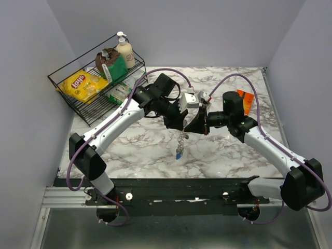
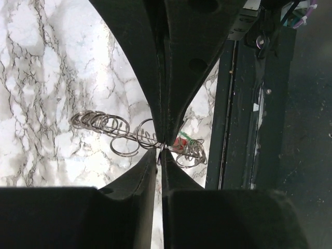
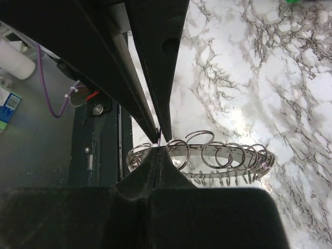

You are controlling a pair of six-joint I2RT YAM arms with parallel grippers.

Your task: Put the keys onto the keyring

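– Pinching the keyring [image 1: 181, 140] from opposite sides, tip to tip: left claw [image 2: 160, 155] and right claw [image 3: 157, 153], both clamped tight on its wire loops.
– Held where?
– Above the marbled desk [image 1: 228, 155], dangling in a string of loops, blue key [image 1: 179, 154] lowest, red key [image 2: 180, 141] just beside the grip. Black wire basket [image 1: 78, 104] of snacks at the desk's far left corner.

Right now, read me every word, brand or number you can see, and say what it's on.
"Lay's": on the yellow chip bag in the basket.
Green packet, bottle, white pack: print too small to read.
Blue-and-white label at the edge of the right wrist view: too blurred to read.
No other text shows.
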